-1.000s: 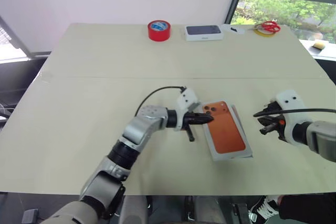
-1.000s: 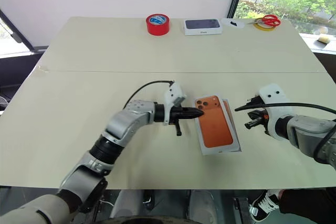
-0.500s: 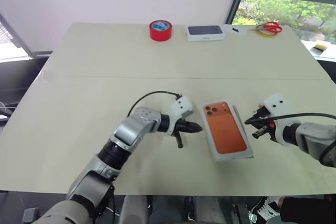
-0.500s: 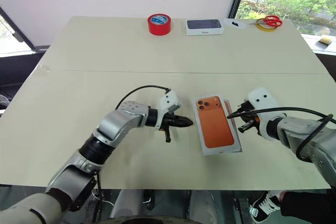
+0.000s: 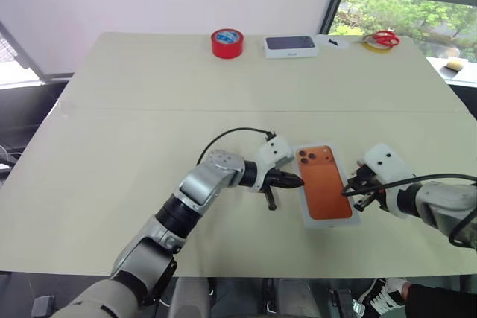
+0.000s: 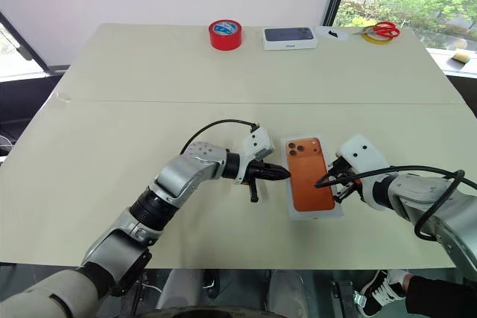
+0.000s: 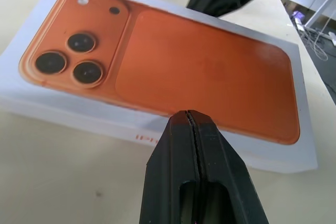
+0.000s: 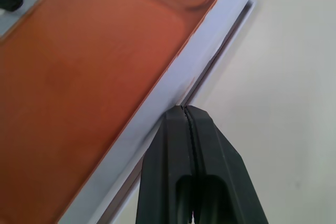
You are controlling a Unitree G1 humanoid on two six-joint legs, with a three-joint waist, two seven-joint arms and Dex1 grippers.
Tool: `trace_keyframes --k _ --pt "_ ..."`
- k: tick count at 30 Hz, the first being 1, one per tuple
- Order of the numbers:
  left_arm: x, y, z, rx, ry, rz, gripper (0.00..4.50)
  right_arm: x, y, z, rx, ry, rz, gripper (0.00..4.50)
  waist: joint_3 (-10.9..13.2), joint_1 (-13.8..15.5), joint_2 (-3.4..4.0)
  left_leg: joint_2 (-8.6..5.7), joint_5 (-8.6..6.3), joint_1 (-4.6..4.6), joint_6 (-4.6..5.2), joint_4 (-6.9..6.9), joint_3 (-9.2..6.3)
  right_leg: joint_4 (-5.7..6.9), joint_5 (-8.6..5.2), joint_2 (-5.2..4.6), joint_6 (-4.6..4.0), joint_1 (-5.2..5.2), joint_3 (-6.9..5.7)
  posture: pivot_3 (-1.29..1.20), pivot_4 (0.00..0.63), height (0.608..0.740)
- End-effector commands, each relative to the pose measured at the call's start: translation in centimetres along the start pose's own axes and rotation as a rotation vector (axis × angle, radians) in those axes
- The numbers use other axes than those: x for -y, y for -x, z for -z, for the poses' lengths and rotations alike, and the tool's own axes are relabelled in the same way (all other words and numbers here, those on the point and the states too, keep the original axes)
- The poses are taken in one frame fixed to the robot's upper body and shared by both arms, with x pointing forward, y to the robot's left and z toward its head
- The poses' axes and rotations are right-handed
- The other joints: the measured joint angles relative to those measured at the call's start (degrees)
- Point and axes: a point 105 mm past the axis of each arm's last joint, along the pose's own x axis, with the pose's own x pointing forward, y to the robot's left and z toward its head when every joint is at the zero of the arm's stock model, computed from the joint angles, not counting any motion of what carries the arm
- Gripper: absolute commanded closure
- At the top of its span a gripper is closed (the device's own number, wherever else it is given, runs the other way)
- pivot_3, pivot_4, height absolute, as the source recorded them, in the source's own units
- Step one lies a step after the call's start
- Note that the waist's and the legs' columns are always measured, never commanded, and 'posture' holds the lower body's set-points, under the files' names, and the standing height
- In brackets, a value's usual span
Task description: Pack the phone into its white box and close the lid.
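While both pairs of fingers are pressed together and empty, the left gripper [image 5: 297, 181] and right gripper [image 5: 349, 192] flank the lid [image 5: 325, 193], lower centre-right, each tip at a long edge, the left gripper nearly level, the right one pointing steeply down.

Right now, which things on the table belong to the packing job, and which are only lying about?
For the job:
- lid with the orange phone picture, sitting on the white box
- left hand and right hand, both shut, one at each side

Lying about:
- red tape roll
- small box with dark top
- red scissors
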Motion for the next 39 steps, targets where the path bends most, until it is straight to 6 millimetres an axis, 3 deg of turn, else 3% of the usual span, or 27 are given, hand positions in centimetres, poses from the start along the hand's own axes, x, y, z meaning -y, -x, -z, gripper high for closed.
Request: trace_keyframes --k 1,7,19,28,39 --pt "0.5 -0.5 -1.1 0.025 -0.040 0.025 4.50 0.4 0.7 -0.8 0.037 0.027 0.033 4.49 0.00 0.01 0.00 0.00 0.00 0.00 0.00 0.00 0.00 0.00 0.00 0.00 0.00 0.00 0.00 0.00 0.150 0.730" --pt "0.5 -0.5 -1.4 0.039 -0.034 0.028 4.50 0.9 0.7 -0.4 0.025 0.020 0.052 4.49 0.00 0.06 0.00 -0.01 0.00 -0.01 0.00 0.01 -0.01 0.00 0.00 0.00 0.00 0.01 0.00 0.00 0.150 0.730" --pt "-0.8 2.6 -0.4 -0.034 -0.040 0.005 4.50 1.3 0.6 -0.3 0.022 0.012 0.069 4.49 0.00 0.11 0.01 0.01 0.00 0.01 -0.01 0.01 0.00 0.02 0.00 0.02 0.00 0.00 0.00 0.00 0.150 0.730" --pt "-0.2 -0.4 1.1 -0.094 -0.078 -0.003 4.50 1.1 0.5 -0.4 0.024 0.013 0.063 4.49 0.00 0.04 0.01 -0.02 0.00 0.02 0.00 0.02 0.00 0.02 0.00 0.00 0.00 0.03 0.00 0.00 0.150 0.730" --pt "0.3 -1.2 -0.9 0.023 0.001 -0.004 4.50 0.7 0.6 -0.1 0.015 0.007 0.059 4.49 -0.01 0.06 0.01 -0.02 0.00 0.01 0.00 0.02 -0.01 0.03 0.00 -0.02 0.00 0.02 0.00 0.00 0.150 0.730"
